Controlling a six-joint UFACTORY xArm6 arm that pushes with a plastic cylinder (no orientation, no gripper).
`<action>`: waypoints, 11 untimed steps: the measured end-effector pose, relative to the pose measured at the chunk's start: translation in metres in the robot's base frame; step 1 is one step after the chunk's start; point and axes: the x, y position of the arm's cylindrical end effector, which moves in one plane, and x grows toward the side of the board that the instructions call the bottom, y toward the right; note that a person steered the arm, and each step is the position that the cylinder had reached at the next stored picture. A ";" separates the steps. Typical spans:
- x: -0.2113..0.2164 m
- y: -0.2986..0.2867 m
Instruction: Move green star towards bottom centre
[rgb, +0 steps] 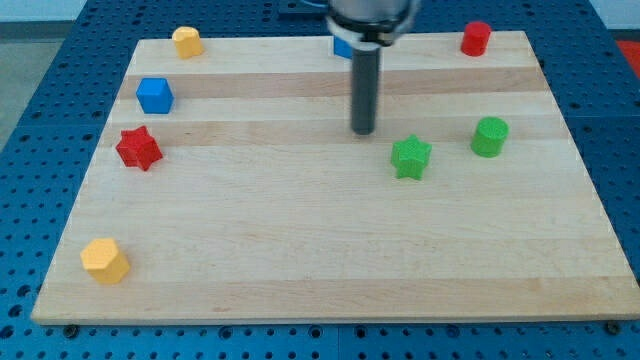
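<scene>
On the wooden board (320, 250), my tip (363, 131) stands near the green star (411, 157) — at its ten o'clock, apart from it; the green cylinder (489, 137) sits at the star's two o'clock — close beside

One raised view from the board's (330, 250) bottom edge, angled downward, whole board in frame.

Pale smooth wooden board (300, 250), matt green star (411, 157), dark matt rod (363, 90)
</scene>
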 end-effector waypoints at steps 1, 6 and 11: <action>0.016 0.019; 0.044 0.052; 0.110 0.012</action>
